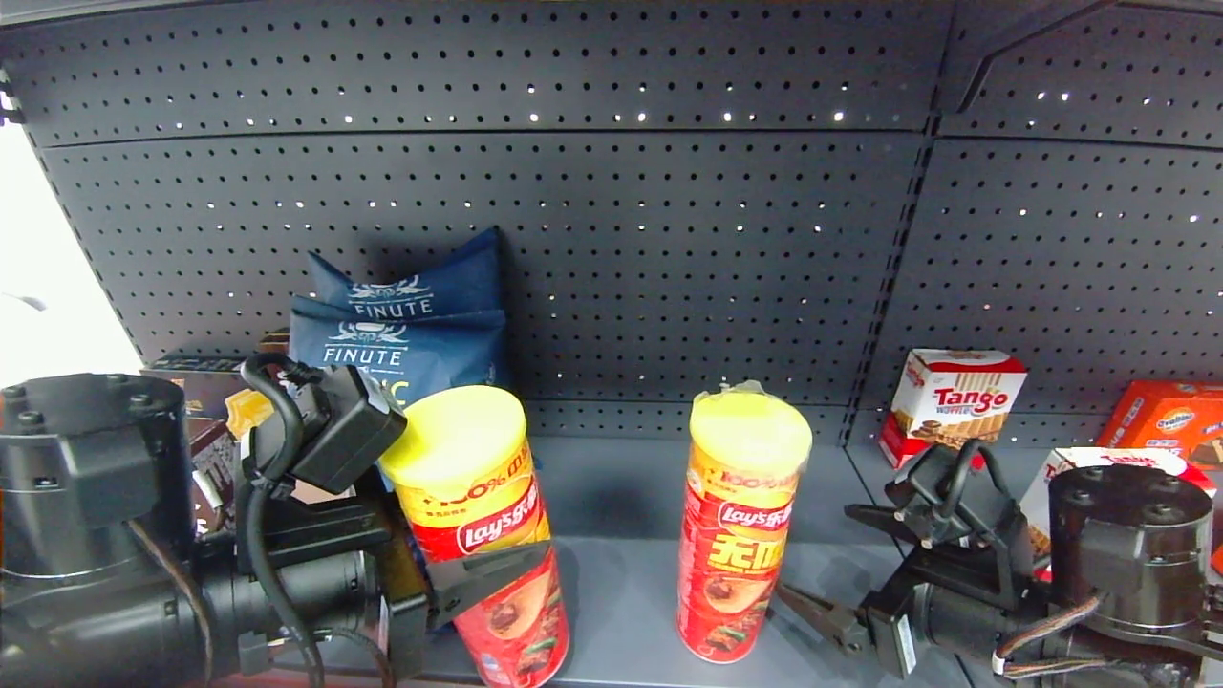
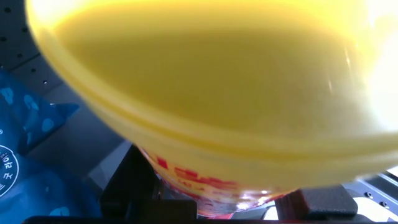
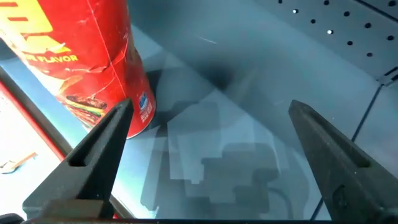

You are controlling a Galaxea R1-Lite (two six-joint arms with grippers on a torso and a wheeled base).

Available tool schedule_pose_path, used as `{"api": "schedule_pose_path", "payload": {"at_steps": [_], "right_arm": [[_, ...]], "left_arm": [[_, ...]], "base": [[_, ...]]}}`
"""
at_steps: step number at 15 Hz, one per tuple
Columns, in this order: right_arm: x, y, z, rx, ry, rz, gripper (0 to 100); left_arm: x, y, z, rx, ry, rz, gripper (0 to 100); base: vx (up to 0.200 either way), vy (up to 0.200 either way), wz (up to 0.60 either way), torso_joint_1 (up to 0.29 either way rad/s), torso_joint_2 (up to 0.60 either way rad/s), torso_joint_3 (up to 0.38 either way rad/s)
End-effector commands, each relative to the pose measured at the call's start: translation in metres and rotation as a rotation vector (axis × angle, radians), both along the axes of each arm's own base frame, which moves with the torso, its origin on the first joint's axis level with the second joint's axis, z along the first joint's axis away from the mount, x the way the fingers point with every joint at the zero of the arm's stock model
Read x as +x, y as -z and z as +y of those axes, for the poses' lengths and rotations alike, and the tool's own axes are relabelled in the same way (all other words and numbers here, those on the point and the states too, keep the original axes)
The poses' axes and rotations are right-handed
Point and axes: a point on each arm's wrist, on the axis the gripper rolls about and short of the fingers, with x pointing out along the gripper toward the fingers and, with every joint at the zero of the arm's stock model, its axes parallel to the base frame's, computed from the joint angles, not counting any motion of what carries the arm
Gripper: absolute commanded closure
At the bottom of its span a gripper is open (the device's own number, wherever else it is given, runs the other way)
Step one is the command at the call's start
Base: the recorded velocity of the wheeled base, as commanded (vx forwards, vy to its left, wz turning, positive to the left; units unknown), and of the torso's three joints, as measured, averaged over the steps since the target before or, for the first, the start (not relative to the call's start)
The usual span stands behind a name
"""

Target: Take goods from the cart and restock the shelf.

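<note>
My left gripper is shut on a red chip can with a yellow lid, gripping it at mid-height near the shelf's front left. The can leans slightly. In the left wrist view its yellow lid looms close, with the left gripper clamped on the red body below. A second, identical can stands upright on the grey shelf floor. My right gripper is open just to the right of that can, one fingertip at its lower right side. In the right wrist view the standing can is beside the open right gripper.
Two blue snack bags lean on the pegboard back wall behind the held can. A red-and-white wafer box and an orange box sit on the shelf section to the right. Dark boxes lie at far left.
</note>
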Motion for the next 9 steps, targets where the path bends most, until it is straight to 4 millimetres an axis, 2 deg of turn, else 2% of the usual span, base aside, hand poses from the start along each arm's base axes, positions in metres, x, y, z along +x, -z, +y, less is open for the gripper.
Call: {"api": "schedule_pose_path", "payload": {"at_steps": [1, 9], "right_arm": [[-0.0006, 0.0006, 0.0006, -0.001, -0.004, 0.002, 0], [-0.0084, -0.0012, 0.0025, 0.011, -0.045, -0.006, 0]], "left_arm": [[0.0000, -0.0001, 0.0000, -0.001, 0.001, 0.000, 100], [0.0004, -0.0013, -0.0003, -0.002, 0.001, -0.005, 100]], "base": [[0.000, 0.000, 0.00, 0.000, 0.00, 0.000], [0.000, 0.000, 0.00, 0.000, 0.00, 0.000]]}}
